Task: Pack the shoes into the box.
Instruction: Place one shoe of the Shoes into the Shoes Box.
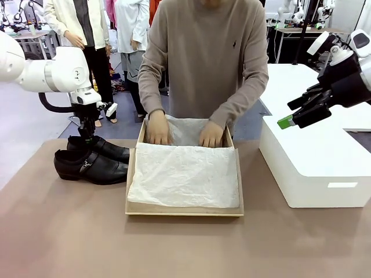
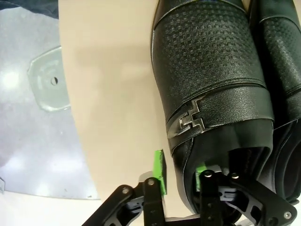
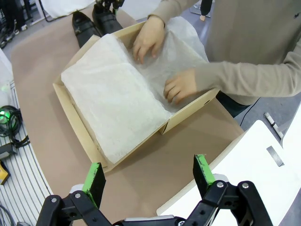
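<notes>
While the left gripper [image 2: 180, 170] straddles a shoe's [image 2: 211, 70] collar edge, grip unclear, the right gripper [image 3: 148, 167] hangs spread above the white block.

Bright, even overhead room light fills every view. Shadows are soft: a thin one hugs the box [image 1: 184, 209] on the surface [image 1: 69, 231], and a faint band crosses the surface in the left wrist view. The glossy shoes [image 1: 93, 165] carry pale highlights. The floor [image 2: 28, 141] glares white. The white block [image 1: 313, 168] looks nearly washed out. Both wrist views bend straight lines towards their edges.
</notes>
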`<state>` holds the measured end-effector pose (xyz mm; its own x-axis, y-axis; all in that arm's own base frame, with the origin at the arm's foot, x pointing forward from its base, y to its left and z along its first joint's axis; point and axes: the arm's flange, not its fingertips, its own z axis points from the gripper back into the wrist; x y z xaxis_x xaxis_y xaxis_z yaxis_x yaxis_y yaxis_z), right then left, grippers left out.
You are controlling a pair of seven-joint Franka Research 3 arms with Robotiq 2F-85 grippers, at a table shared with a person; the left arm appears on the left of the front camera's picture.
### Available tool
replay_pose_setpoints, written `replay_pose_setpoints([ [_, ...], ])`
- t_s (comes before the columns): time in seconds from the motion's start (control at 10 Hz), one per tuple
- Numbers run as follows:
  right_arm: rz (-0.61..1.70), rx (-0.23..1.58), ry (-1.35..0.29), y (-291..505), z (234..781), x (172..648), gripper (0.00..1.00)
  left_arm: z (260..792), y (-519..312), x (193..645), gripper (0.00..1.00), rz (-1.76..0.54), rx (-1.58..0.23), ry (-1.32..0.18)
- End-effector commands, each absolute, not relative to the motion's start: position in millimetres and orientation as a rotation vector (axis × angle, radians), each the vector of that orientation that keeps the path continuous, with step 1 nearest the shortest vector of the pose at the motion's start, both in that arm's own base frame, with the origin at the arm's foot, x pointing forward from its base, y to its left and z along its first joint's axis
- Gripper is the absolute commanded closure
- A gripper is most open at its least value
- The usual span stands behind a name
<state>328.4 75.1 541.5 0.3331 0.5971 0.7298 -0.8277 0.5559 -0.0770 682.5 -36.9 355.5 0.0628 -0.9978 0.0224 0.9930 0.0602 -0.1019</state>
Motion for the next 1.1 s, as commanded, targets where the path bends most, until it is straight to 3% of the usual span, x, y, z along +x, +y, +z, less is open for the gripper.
replay_pose_setpoints([
  [0.0, 0.955, 0.349, -0.797, 75.3, 541.5, 329.0, 0.00, 360.0, -33.7, 685.3, 1.00, -1.525, -0.089, 0.066],
  [0.6, 0.955, 0.349, -0.797, 75.3, 541.5, 329.0, 0.00, 366.6, -30.9, 680.3, 1.00, -1.513, -0.039, 0.060],
  [1.0, 0.955, 0.349, -0.797, 75.3, 541.5, 329.0, 0.00, 404.0, -13.8, 687.0, 1.00, -1.486, 0.001, -0.018],
])
